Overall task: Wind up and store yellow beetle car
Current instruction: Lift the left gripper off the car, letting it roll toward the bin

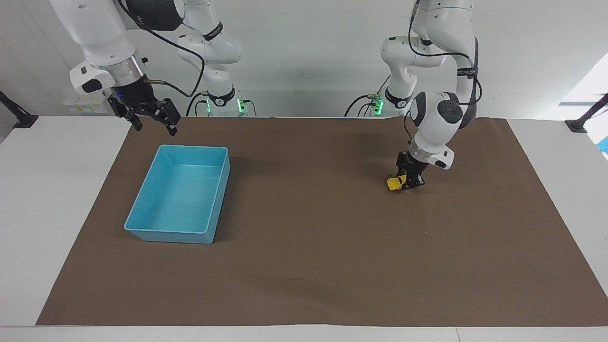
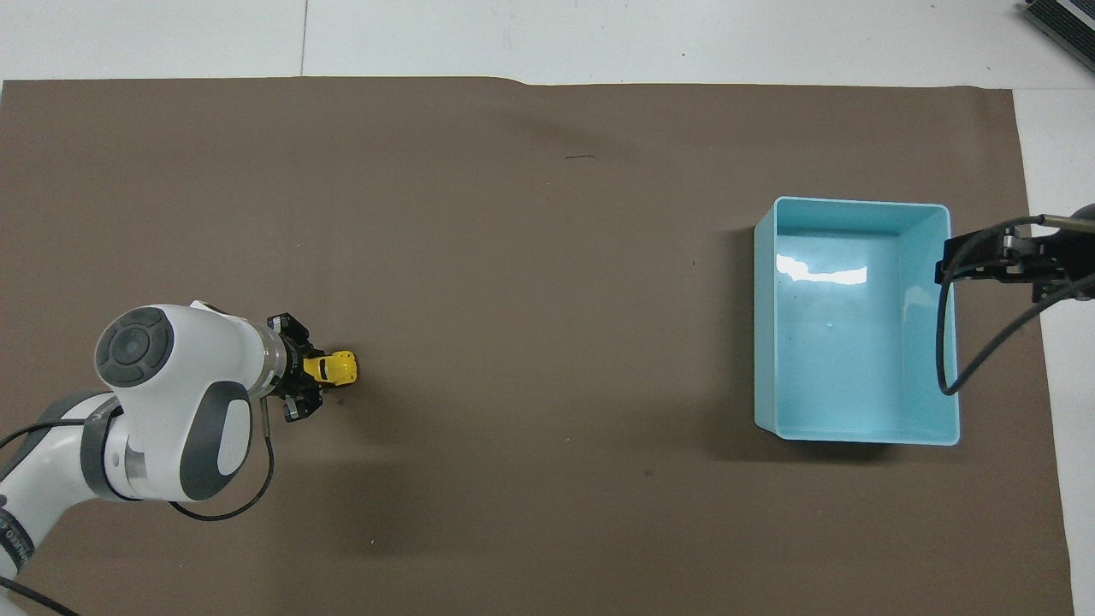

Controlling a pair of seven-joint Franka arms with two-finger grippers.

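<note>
Robotics lab, test-bench setup: two white multi-joint robot arms w/ black cabling, bases (image 1: 221,102) bolted at the edge of a white table (image 1: 57,190) & lit w/ green status LEDs. Plain white wall, flat brown paper mat (image 1: 308,247) taped out as work area, black clamp mounts (image 1: 19,118) at table corners

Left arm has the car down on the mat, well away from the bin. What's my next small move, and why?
Probably open the left gripper and let go: it is shut on the yellow beetle car, low on the brown mat, nose toward the blue bin. The right gripper waits open near the bin.
</note>
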